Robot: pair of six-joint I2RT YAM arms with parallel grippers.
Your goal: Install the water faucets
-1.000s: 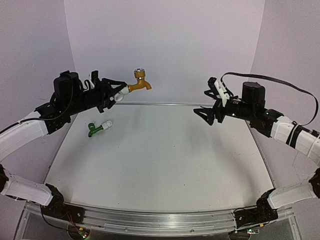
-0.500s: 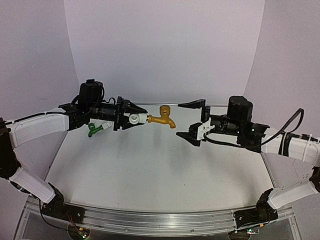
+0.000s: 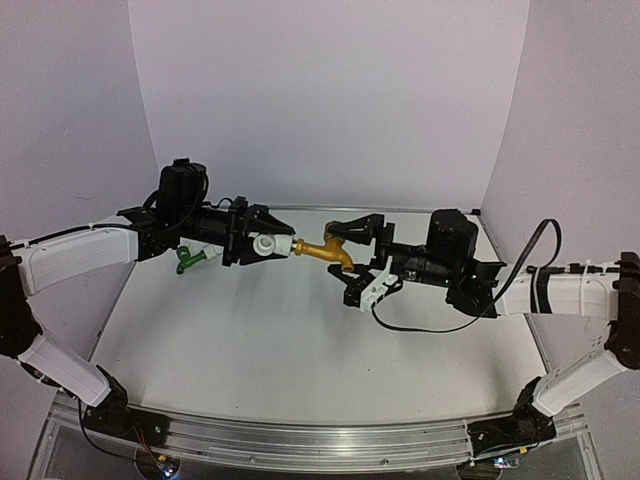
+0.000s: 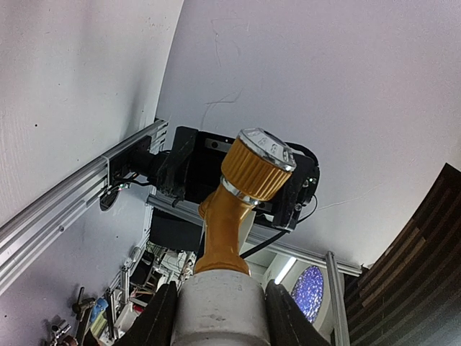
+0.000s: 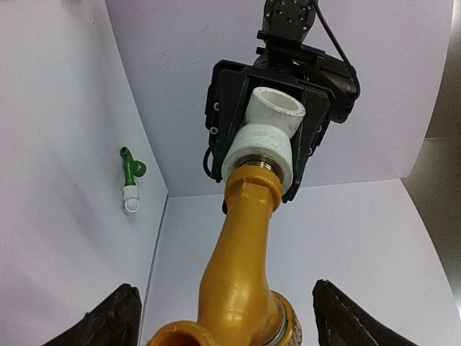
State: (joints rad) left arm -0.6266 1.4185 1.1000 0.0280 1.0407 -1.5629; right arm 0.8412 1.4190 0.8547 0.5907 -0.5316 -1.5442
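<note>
My left gripper [image 3: 262, 243] is shut on a white pipe fitting [image 3: 270, 243] and holds it above the table. The yellow-gold faucet [image 3: 325, 248] sticks out of the fitting toward the right. My right gripper [image 3: 354, 260] is open, with one finger on each side of the faucet's knob end and a gap on both sides. In the left wrist view the fitting [image 4: 220, 306] sits between my fingers [image 4: 160, 321], with the faucet's knob [image 4: 258, 164] beyond. In the right wrist view the faucet [image 5: 241, 274] runs up to the fitting [image 5: 263, 144]. The green faucet [image 3: 187, 260] lies on the table at back left.
The green faucet [image 5: 131, 169] has its own small white fitting [image 5: 130, 199] on its end. Purple walls close the table [image 3: 300, 340] at the back and sides. A black cable [image 3: 440, 325] trails from the right arm over the table.
My right gripper has moved left and now straddles the yellow-gold faucet's knob end. My left gripper came down and levelled the faucet a second ago and has hardly moved since.
</note>
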